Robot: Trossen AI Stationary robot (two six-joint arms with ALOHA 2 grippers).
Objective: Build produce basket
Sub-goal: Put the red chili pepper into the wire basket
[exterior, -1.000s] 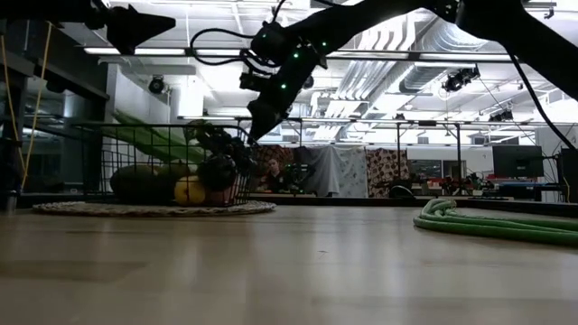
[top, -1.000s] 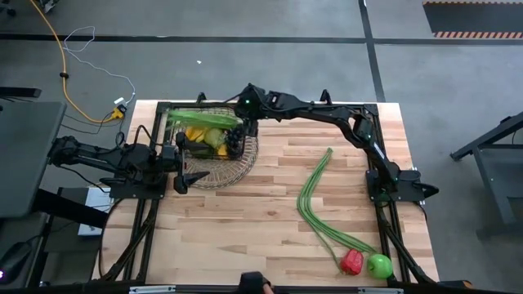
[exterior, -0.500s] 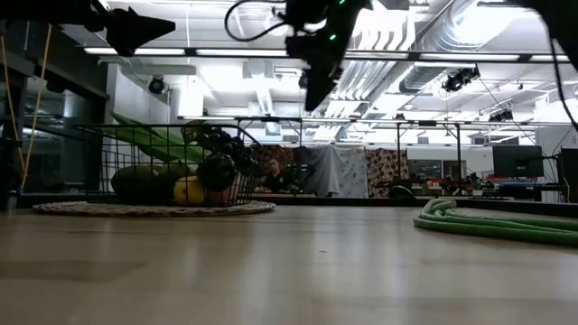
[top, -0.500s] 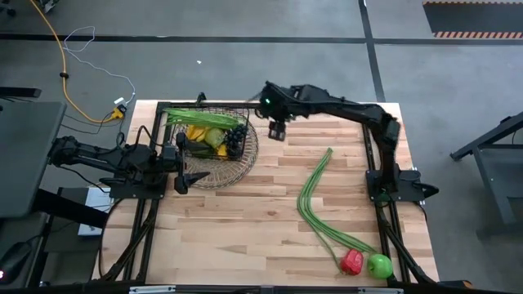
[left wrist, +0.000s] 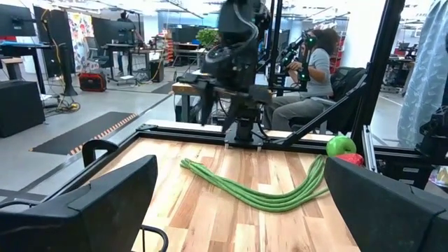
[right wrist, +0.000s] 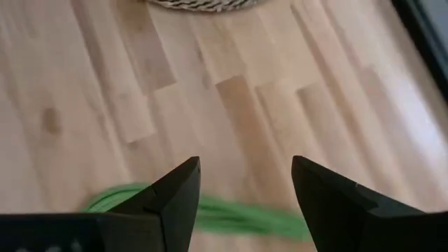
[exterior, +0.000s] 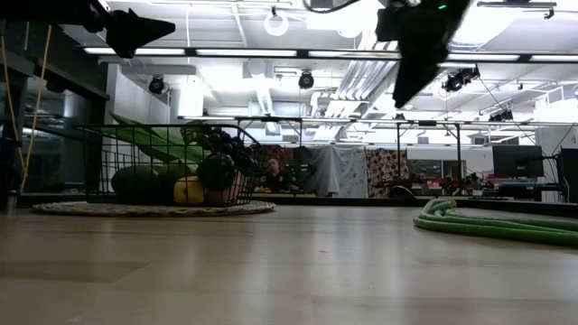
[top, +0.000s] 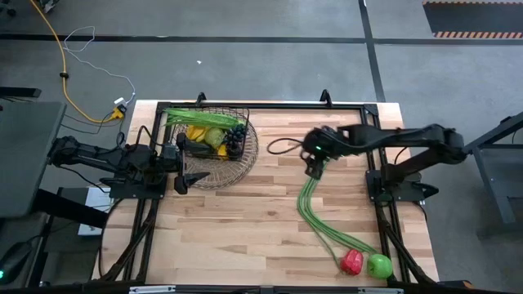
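The dark wire basket (top: 219, 147) stands on a round woven mat (top: 237, 167) at the table's far left. It holds produce: a banana (top: 196, 133), dark grapes (top: 235, 139) and long green leaves (top: 200, 118). Long green beans (top: 315, 204) lie on the table at right, with a red pepper (top: 352, 261) and a green apple (top: 379, 265) at their near end. My right gripper (top: 314, 168) hangs open above the beans' far end (right wrist: 231, 210), pointing steeply down. My left gripper (top: 185, 162) waits open and level, raised beside the basket's left side.
Bare wood lies between the basket and the beans (left wrist: 259, 192). A black frame (top: 327, 104) runs along the table's far edge. In the low view the beans (exterior: 488, 226) coil at right and the basket (exterior: 172, 167) stands at left. People sit in the room beyond.
My right gripper has swung from above the basket toward the table's right and near side, rolling as it went, and now hangs over the beans' far end. Its fingers' gap looks unchanged. The produce in the basket has stayed put.
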